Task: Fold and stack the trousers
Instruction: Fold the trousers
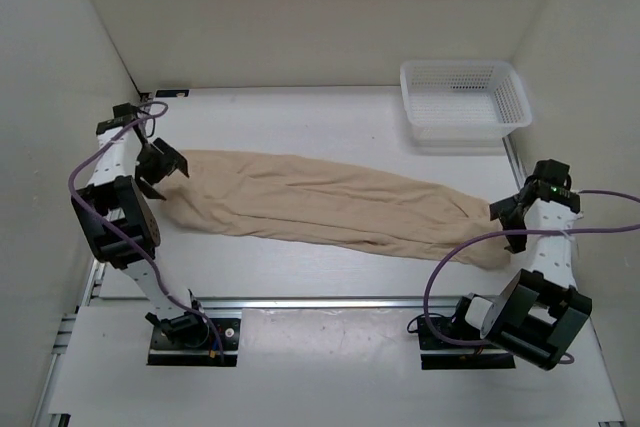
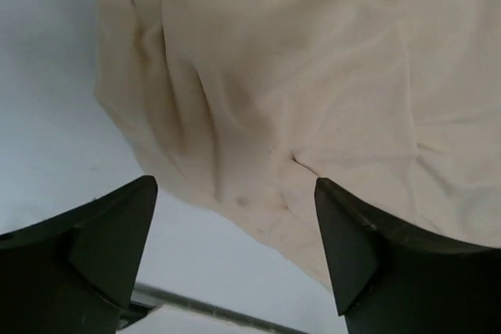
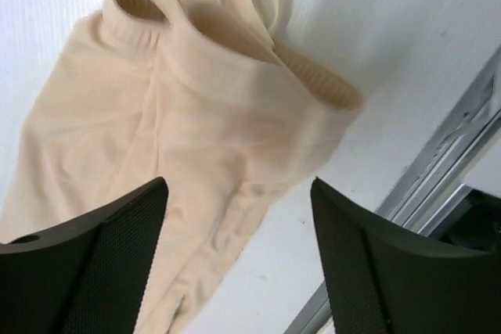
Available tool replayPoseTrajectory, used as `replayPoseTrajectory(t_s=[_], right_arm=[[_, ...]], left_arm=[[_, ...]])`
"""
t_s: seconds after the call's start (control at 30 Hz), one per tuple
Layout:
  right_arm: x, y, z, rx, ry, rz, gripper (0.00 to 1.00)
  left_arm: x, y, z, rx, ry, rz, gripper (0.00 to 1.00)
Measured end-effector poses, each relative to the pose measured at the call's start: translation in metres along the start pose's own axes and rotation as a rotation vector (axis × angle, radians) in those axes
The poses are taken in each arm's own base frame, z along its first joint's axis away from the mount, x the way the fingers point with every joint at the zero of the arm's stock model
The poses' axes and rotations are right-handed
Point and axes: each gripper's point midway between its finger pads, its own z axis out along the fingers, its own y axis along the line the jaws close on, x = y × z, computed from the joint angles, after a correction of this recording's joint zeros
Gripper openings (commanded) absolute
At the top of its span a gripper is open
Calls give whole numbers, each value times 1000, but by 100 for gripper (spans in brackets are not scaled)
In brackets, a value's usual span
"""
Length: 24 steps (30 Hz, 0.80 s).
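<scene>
At the near edge of the worktop (image 1: 300,117), two robot arms rise from black bases bolted on the near side of an aluminium rail (image 1: 320,302). The left arm (image 1: 118,217) bends up and over the left end of the trousers (image 1: 320,202), and the right arm (image 1: 545,277), trailing a purple cable (image 1: 455,247), reaches over the right end. The left jaws stand wide open just above the cloth with nothing in their grip. In the left wrist view the two dark fingers (image 2: 102,248) frame a rounded, creased end of the trousers (image 2: 329,76) lying loose on the white surface. The right jaws are likewise spread wide and empty. In the right wrist view the fingers (image 3: 102,263) sit either side of a crumpled end of the trousers (image 3: 203,131) that shows a ribbed band and a loop of the same pale cloth. The beige trousers lie flat and wrinkled in one long strip across the middle of the worktop, running from beside the left arm's wrist to beside the right arm's wrist. Their right end lies slightly nearer the bases than their left. Farther back, in the far right corner, a white mesh basket (image 1: 466,119) sits well apart from the trousers, against the pale walls that enclose the worktop.
</scene>
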Motion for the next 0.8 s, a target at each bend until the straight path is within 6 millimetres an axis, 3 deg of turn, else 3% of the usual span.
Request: replayPoseTrajectory(t_s=[0.07, 0.13, 0.27, 0.3, 0.37, 0.43, 0.53, 0.67, 0.8], right_arm=[[-7, -2, -5, 2, -33, 7, 81], [-17, 5, -11, -19, -59, 9, 81], [-27, 31, -28, -90, -90, -26, 77], [-27, 39, -32, -114, -97, -51, 77], [-25, 55, -43, -161, -108, -103, 77], [-24, 68, -54, -204, -121, -147, 76], [-26, 80, -66, -247, -137, -186, 76], [-23, 80, -68, -256, -123, -203, 76], [-21, 80, -68, -256, -119, -216, 76]], left_arm=[[3, 21, -1, -62, 18, -20, 99], [-8, 34, -14, -84, -35, -42, 99], [-33, 43, -52, -74, -169, -66, 76], [-37, 44, -57, -73, -191, -68, 76], [-42, 50, -57, -86, -204, -77, 86], [-41, 57, -44, -105, -180, -91, 92], [-34, 72, -11, -150, -96, -116, 92], [-27, 86, 35, -196, 13, -139, 92], [-22, 90, 56, -219, 60, -156, 92]])
